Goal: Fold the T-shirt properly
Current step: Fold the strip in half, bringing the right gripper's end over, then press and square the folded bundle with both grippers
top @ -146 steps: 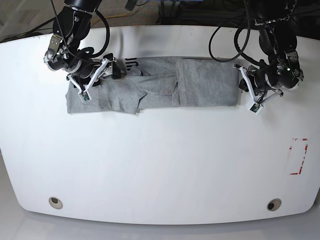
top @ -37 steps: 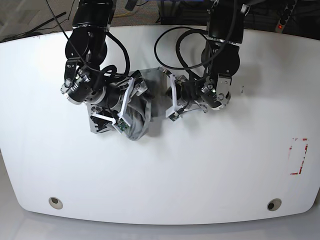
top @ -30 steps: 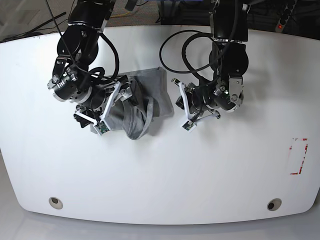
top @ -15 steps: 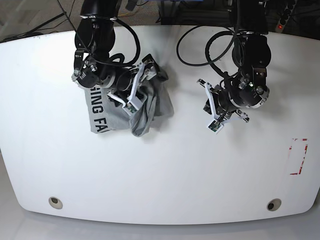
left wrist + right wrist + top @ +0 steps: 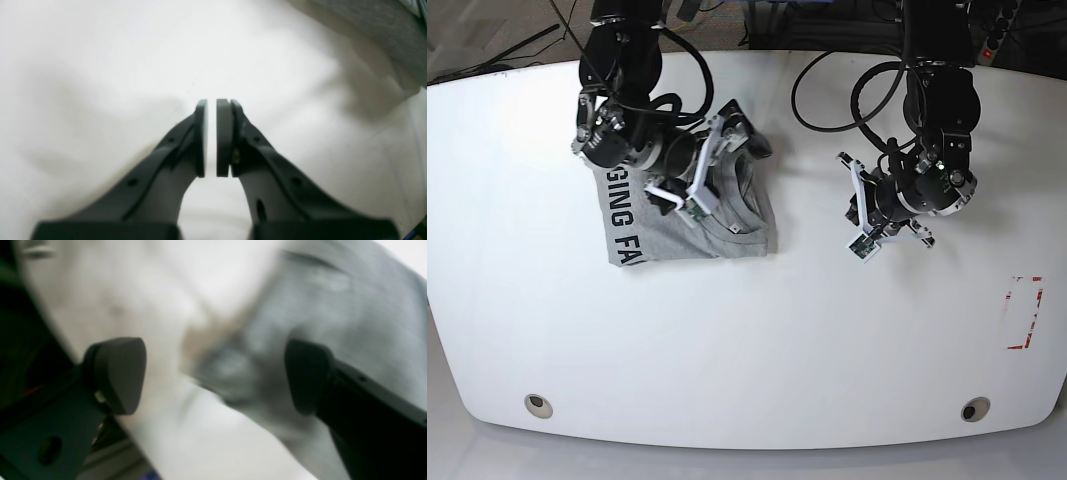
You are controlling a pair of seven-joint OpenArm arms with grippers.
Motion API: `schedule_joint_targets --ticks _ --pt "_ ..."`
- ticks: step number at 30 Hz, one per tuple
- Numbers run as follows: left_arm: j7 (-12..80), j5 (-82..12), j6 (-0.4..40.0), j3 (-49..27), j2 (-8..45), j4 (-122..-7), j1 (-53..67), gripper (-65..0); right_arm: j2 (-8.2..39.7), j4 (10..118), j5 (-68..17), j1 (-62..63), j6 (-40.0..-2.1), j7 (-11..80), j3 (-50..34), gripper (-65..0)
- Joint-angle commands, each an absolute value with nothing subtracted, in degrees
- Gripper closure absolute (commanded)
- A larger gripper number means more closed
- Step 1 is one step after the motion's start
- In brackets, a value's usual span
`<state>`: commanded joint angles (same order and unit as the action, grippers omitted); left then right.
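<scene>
The grey T-shirt [image 5: 739, 228] lies as a compact folded block on the white table [image 5: 747, 340], left of centre, with the black letters "GING FA" showing along its left side. My right gripper [image 5: 677, 203] hovers over the shirt's top half. In the right wrist view it [image 5: 213, 373] stands open, with blurred grey cloth [image 5: 333, 296] beyond the fingers and nothing held. My left gripper [image 5: 861, 248] is over bare table to the right of the shirt. Its pads [image 5: 223, 136] are nearly together with nothing between them, and the shirt's edge [image 5: 383, 23] shows at the top right.
A red-marked rectangle [image 5: 1024, 312] sits near the table's right edge. Two round holes [image 5: 539, 404] [image 5: 974, 408] lie near the front edge. Black cables hang behind both arms at the back.
The raised, bunched fold of the shirt has dropped and now lies flat. My right gripper has let go and stands open. The left arm has barely shifted.
</scene>
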<state>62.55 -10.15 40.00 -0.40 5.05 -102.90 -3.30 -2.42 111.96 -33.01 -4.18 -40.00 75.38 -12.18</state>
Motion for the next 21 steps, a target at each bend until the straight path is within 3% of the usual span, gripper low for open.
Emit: schedule_joint_targets --ticks 6,10,13,18,21 --pt "62.2 -10.1 40.0 8.0 3.4 -104.5 -5.0 -2.9 0.8 111.3 -32.8 0.6 -40.0 75.4 -27.1 -62.0" --pt "62.2 -10.0 40.0 16.3 2.3 -104.3 -6.9 -2.9 5.8 103.9 -32.0 6.0 -40.0 75.3 -28.7 -61.0" --pt "62.2 -10.0 40.0 19.5 0.0 -104.0 -8.0 -2.9 8.3 97.3 -29.6 10.0 -40.0 73.5 -29.5 -52.0" --pt "62.2 -9.9 40.0 22.8 -3.1 -101.1 -8.5 -2.9 10.1 86.0 -24.6 15.7 -40.0 68.6 -29.2 -25.2" --pt "62.2 -9.9 40.0 23.3 -4.5 -97.2 -8.5 -2.9 10.2 80.7 -20.2 18.6 -40.0 65.9 -29.1 -19.0"
